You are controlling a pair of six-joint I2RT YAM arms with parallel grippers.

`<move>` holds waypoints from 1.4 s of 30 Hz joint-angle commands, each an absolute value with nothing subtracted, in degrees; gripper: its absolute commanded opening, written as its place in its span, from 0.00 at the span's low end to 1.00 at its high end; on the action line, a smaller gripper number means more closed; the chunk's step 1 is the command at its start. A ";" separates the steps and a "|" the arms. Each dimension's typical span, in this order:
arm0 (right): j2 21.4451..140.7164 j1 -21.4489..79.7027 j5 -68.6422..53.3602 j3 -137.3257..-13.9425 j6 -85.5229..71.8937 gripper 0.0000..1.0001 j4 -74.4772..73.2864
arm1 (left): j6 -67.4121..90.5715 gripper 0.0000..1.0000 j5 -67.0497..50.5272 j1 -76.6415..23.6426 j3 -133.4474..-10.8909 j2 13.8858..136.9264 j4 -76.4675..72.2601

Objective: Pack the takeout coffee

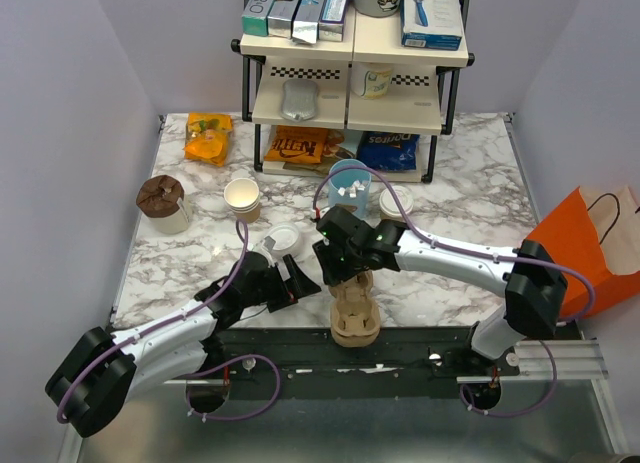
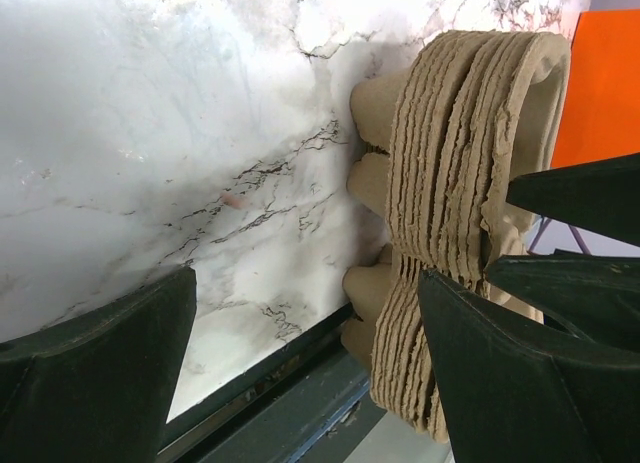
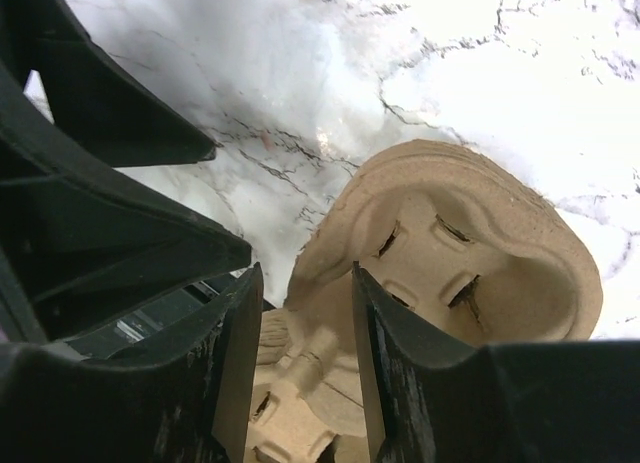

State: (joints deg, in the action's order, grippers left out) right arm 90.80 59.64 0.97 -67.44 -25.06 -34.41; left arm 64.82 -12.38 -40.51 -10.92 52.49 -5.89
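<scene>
On your far left, a brown-topped cup [image 1: 163, 203] stands on the marble table [image 1: 470, 173], with an orange snack bag [image 1: 208, 138] behind it. Next to the right is an open paper cup [image 1: 243, 198], and nearer you a round white lid [image 1: 283, 240]; you cannot tell whether there is a cup beneath it.

Your left gripper [image 1: 295, 281] lies low over the table just left of the stack of pulp cup carriers [image 1: 355, 323]. Its jaws are spread wide and hold nothing. In the left wrist view the stack [image 2: 460, 183] is beside the right-hand finger [image 2: 500, 373], with bare marble between the fingers.

The stack sits at the near edge of the table, between the two arms. Your right gripper [image 1: 338, 266] hangs directly over it, pointing down. In the right wrist view its jaws stand part-way apart, with the top carrier [image 3: 470, 253] showing in the gap between the fingers [image 3: 385, 373]. A dark slit shows along the left finger, so they are not pinching the pulp.

Behind the right gripper is the taller light-blue cup [image 1: 350, 188] with white packets in it. The takeout coffee [image 1: 397, 201] stands just to its right, upright with its white lid on, in front of the shelf rack [image 1: 355, 83] and untouched by either gripper. An orange bag [image 1: 590, 243] stands at the far right.
</scene>
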 commanded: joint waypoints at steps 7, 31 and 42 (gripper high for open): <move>92.37 60.12 3.95 -69.17 -27.15 0.41 -37.44 | 63.02 0.99 -10.81 -40.52 -11.60 52.74 -3.34; 87.45 60.03 -4.83 -64.25 -30.14 0.01 -28.13 | 64.43 0.99 -14.86 -37.88 -11.60 51.24 -14.59; 86.22 60.03 -6.31 -63.90 -29.01 0.01 -25.41 | 64.95 0.99 -16.70 -37.71 -11.07 56.50 -18.36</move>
